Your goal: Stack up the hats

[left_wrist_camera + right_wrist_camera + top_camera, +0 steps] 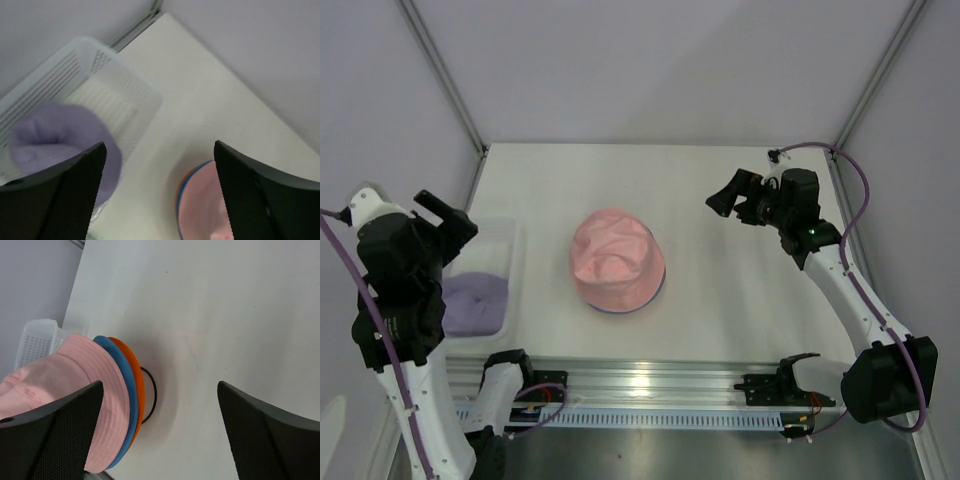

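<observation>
The pink hat (616, 261) sits on top of a stack in the middle of the table. Under it show the rims of the blue hat (120, 371) and the orange hat (136, 382), over a black wire ring (152, 390). The stack also shows in the left wrist view (202, 200). The lavender purple hat (473, 301) lies in the white mesh basket (500, 236) at the left; it also shows in the left wrist view (55, 140). My left gripper (159, 200) is open and empty, above the basket. My right gripper (724, 203) is open and empty, right of the stack.
Metal frame posts stand at the table's back corners. An aluminium rail (650, 385) runs along the near edge between the arm bases.
</observation>
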Controlling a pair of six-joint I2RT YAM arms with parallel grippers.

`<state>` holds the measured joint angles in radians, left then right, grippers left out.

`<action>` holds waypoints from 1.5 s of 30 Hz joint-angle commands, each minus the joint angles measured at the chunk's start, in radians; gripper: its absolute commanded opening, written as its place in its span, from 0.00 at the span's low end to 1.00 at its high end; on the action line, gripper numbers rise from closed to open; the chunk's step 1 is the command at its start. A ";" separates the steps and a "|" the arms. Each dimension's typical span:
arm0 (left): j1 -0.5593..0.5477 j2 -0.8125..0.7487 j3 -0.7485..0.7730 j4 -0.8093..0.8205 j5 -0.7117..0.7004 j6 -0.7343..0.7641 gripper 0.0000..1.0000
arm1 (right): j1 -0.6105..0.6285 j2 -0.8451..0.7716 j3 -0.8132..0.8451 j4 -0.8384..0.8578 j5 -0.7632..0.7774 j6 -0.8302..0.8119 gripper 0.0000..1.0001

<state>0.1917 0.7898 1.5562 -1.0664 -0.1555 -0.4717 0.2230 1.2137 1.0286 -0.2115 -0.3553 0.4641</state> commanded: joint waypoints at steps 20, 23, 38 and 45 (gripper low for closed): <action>0.425 -0.043 -0.835 0.144 -0.267 -0.450 0.98 | 0.074 0.167 0.198 -0.017 -0.093 0.033 1.00; 0.491 -0.040 -0.892 0.269 -0.143 -0.390 0.85 | 0.113 0.159 0.220 -0.052 -0.045 0.013 1.00; 0.489 -0.015 -0.835 0.326 -0.003 -0.288 0.01 | 0.119 0.115 0.226 -0.080 -0.008 -0.019 0.99; 0.422 -0.143 -0.466 0.234 0.285 -0.139 0.01 | 0.063 0.122 0.226 -0.043 -0.056 0.085 0.99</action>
<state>0.6510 0.7029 0.9119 -0.8337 -0.0399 -0.6998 0.3271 1.3563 1.2217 -0.2867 -0.3862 0.4831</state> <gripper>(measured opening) 0.014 0.993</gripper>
